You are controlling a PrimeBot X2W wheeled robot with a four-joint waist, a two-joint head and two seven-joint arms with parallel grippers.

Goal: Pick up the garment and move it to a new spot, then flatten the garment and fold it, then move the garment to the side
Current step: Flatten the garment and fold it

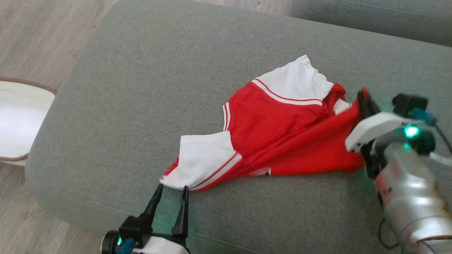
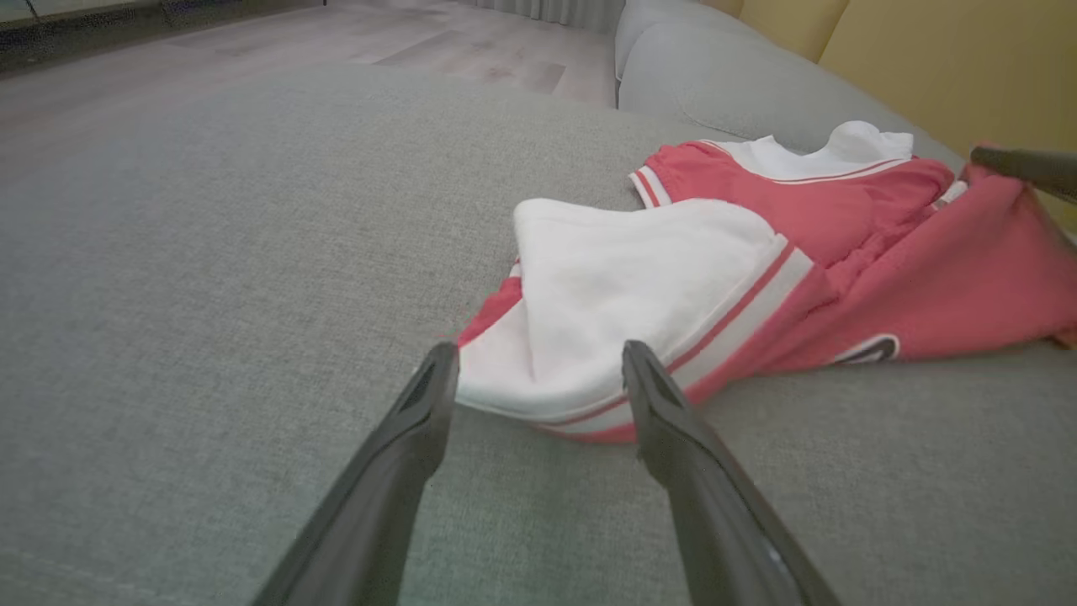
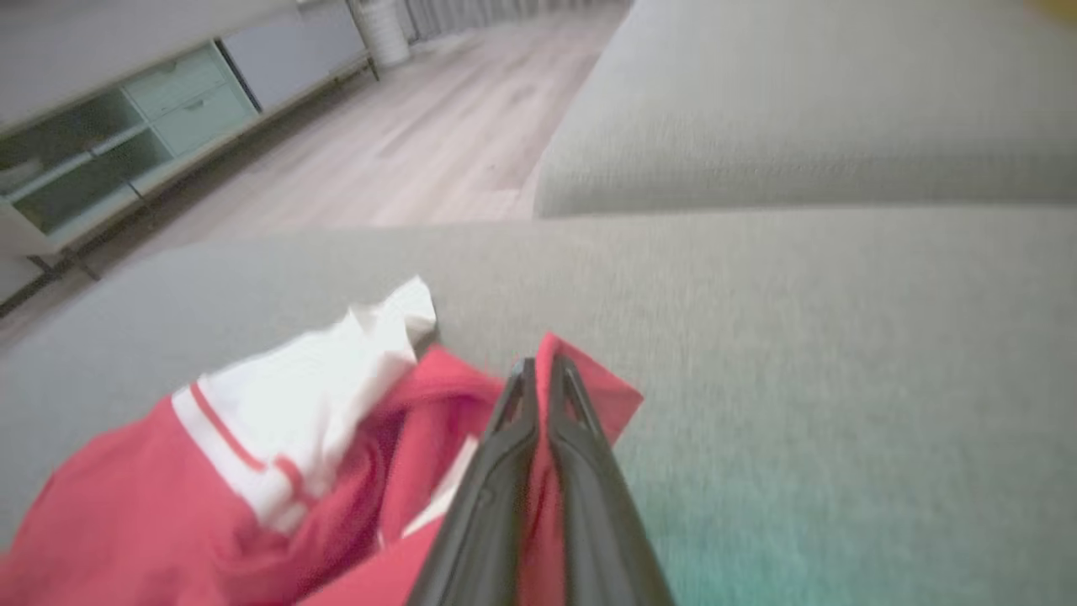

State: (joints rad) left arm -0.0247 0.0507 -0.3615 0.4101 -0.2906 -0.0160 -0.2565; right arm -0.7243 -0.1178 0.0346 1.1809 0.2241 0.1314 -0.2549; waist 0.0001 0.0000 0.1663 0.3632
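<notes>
The garment (image 1: 279,130) is a red shirt with white sleeves and striped trim, crumpled on the grey sofa cushion (image 1: 148,81). My right gripper (image 1: 363,97) is shut on the garment's red right edge (image 3: 589,396), lifting that corner a little; the red cloth is pinched between its two fingers (image 3: 580,421). My left gripper (image 1: 172,190) stands open just in front of the near white sleeve (image 2: 623,286), its fingertips (image 2: 442,362) either side of the sleeve's hem and not gripping it.
A white oval basket (image 1: 17,123) with a brown rim stands on the wooden floor (image 1: 39,35) left of the cushion. A second grey cushion (image 1: 370,17) lies at the back right. The cushion's left and far parts are bare.
</notes>
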